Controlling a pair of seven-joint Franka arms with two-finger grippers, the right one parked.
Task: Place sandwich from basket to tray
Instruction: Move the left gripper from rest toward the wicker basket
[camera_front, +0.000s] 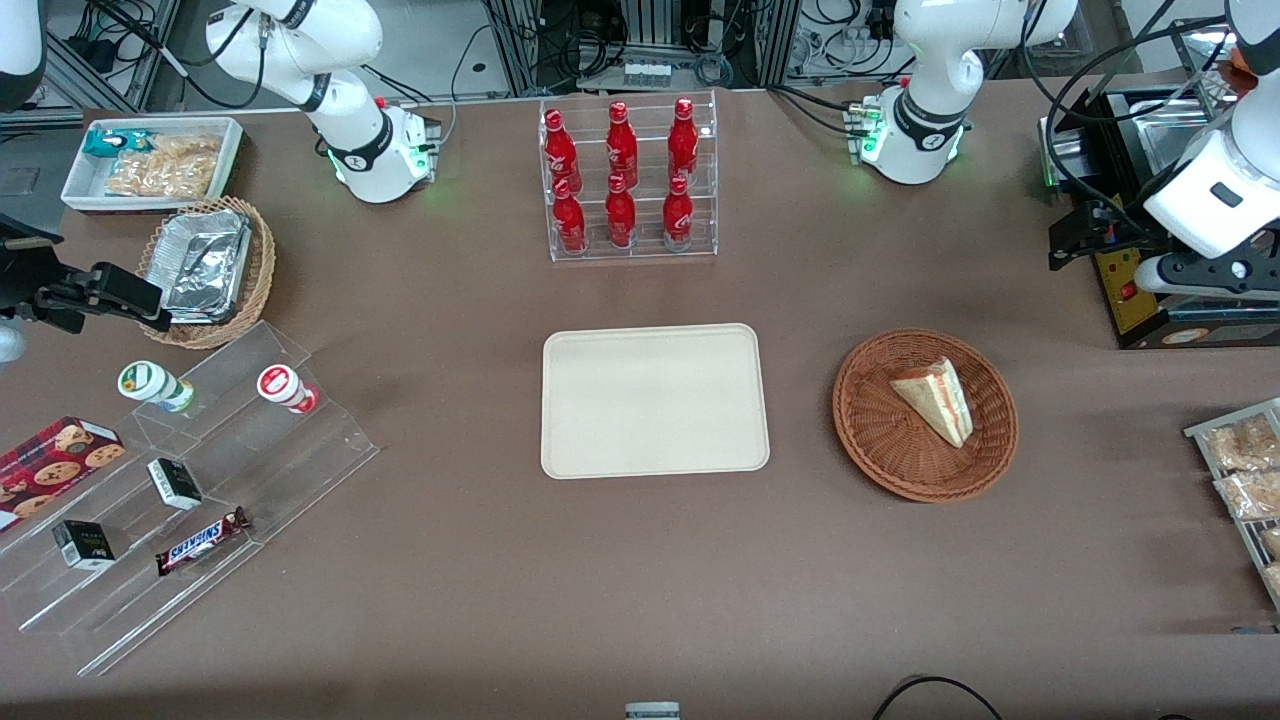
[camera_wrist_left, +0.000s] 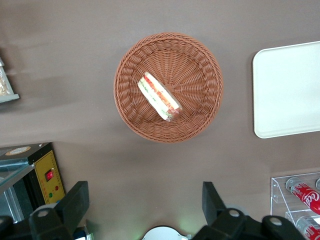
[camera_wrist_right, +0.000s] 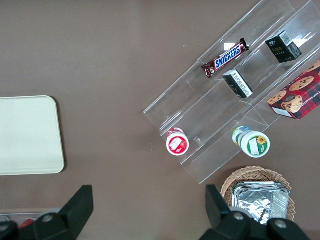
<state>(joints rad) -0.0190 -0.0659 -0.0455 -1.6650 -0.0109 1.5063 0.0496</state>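
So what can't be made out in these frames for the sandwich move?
- Gripper: open and high above the basket in the left wrist view; in the front view, only the arm above it is cut off by the frame edge.
- Sandwich: underside hidden against the basket weave in both views.
- Tray: one end cut off in the left wrist view.

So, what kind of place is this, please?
Probably a robotics lab staged as a snack shop: bottle rack, candy display steps, cables. The left end effector hangs open above the basket holding the sandwich, beside the tray.
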